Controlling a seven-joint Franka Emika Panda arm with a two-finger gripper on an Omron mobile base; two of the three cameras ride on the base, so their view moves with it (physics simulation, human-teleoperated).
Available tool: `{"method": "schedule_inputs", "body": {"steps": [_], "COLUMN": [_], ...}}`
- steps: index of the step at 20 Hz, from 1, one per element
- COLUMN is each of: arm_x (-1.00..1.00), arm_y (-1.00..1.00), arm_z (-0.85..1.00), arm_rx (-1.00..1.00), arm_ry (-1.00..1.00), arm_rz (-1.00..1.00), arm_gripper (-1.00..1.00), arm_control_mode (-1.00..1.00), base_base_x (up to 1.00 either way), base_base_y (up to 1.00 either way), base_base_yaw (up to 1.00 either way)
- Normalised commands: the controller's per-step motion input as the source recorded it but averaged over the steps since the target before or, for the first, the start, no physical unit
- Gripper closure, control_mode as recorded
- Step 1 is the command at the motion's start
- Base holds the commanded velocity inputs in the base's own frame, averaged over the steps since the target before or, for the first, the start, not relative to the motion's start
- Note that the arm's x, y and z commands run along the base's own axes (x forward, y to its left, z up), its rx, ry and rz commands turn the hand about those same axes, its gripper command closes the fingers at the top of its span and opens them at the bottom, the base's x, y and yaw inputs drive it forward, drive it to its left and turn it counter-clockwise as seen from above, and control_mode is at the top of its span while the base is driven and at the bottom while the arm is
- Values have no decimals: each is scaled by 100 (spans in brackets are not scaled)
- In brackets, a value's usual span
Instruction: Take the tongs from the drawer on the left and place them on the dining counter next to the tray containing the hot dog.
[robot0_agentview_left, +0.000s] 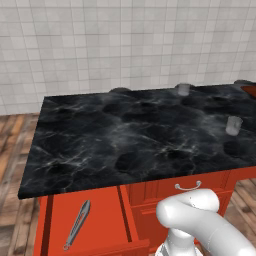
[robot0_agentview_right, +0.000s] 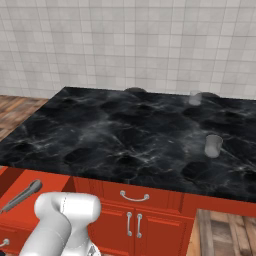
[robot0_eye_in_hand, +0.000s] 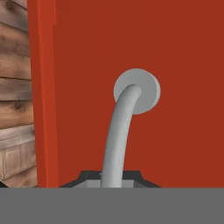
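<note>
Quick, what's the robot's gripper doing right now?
Gripper: shut on the curved silver bar handle of the red-orange drawer.

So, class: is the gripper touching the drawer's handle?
Touching. In the hand view, the gripper is shut on the silver handle, which runs down from its round mount on the drawer front straight between the dark fingertips with no gap.

Kitchen: tiled wall (robot0_agentview_left: 125, 45), marble counter (robot0_agentview_left: 140, 135).
</note>
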Motion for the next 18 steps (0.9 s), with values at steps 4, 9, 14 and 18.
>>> {"method": "schedule_inputs", "body": {"steps": [4, 9, 14, 18], "arm_x": [-15, -1, -6, -24], "arm_y": [0, 0, 0, 0], "arm_z": [0, 0, 0, 0], "arm_rx": [0, 0, 0, -1], "arm_ry": [0, 0, 0, 0], "arm_rz": [0, 0, 0, -1], "arm_gripper": [100, 100, 100, 100], "arm_control_mode": [-100, -100, -100, -100], "base_base_x": [0, 0, 0, 0], "base_base_y": [0, 0, 0, 0], "base_base_yaw": [0, 0, 0, 0]}}
